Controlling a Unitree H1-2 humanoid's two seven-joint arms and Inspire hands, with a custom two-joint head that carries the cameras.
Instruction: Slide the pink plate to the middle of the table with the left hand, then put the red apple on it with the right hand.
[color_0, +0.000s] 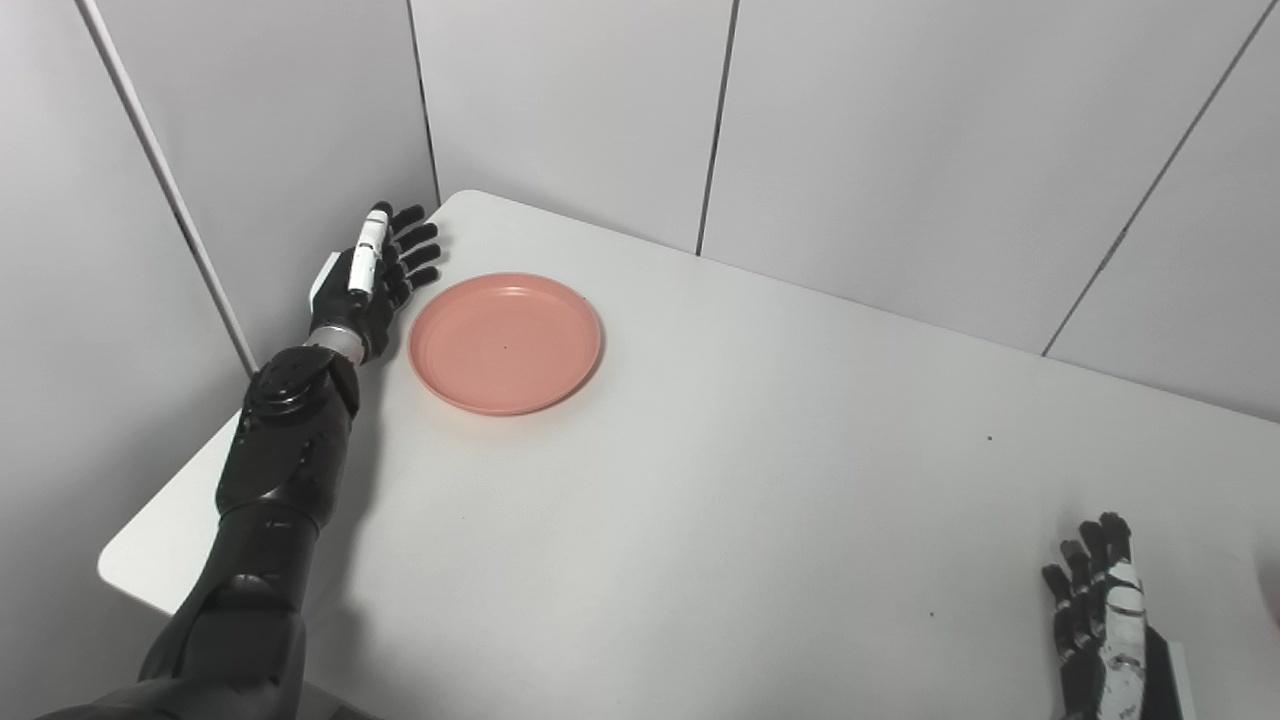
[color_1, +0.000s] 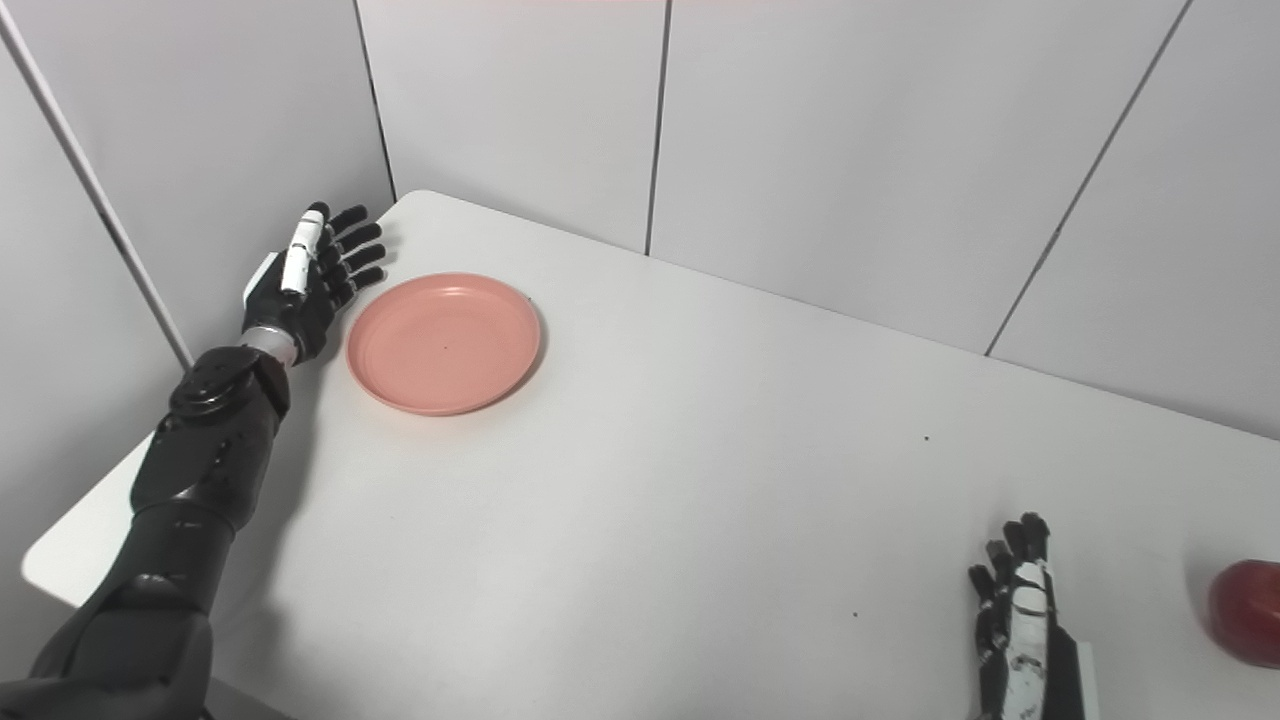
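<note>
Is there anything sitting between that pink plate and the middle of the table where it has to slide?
Nothing visible. The pink plate lies near the table's far left corner, with the left hand open just beside it. The white surface from there toward the middle shows only a few tiny dark specks.

Black arms w/ black hands (color_0: 375, 275) (white thumb panels).
</note>
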